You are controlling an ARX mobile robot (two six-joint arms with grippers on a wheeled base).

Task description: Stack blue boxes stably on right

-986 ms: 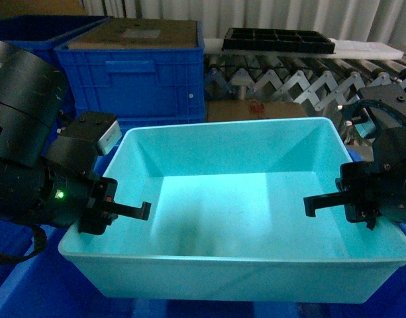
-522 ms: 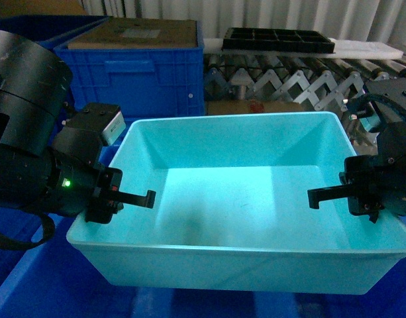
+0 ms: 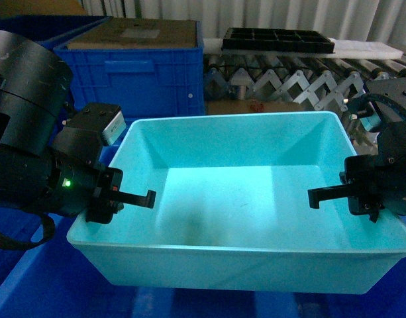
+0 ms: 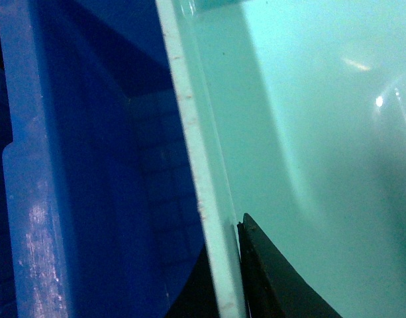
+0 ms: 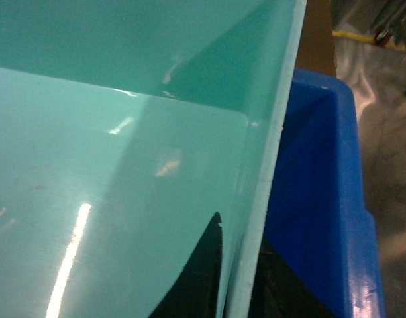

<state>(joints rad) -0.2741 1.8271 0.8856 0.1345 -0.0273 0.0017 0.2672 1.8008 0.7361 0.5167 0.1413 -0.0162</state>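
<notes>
Deep blue tub (image 3: 37, 281) sits lowest, only its rim and wall showing at bottom left and along the bottom edge in the head view; wrist views show its inner wall right outside the turquoise rim on both sides. Light turquoise tub (image 3: 249, 192) is upright, open top, sitting within the deep blue tub's outline; can't tell whether it's seated or held above. Ribbed blue crate (image 3: 133, 76) behind at upper left, brown board (image 3: 146, 32) on top. Roller conveyor (image 3: 289, 83) behind at upper right, carrying a black tray (image 3: 279, 41). Cardboard carton (image 3: 252, 107) just behind the turquoise tub's far rim. Left gripper (image 3: 123, 197) clamps the turquoise tub's left wall, one finger inside, one outside, jaws closed on the rim. Right gripper (image 3: 342, 194) does the same on the right wall, pinching the rim between its fingers
</notes>
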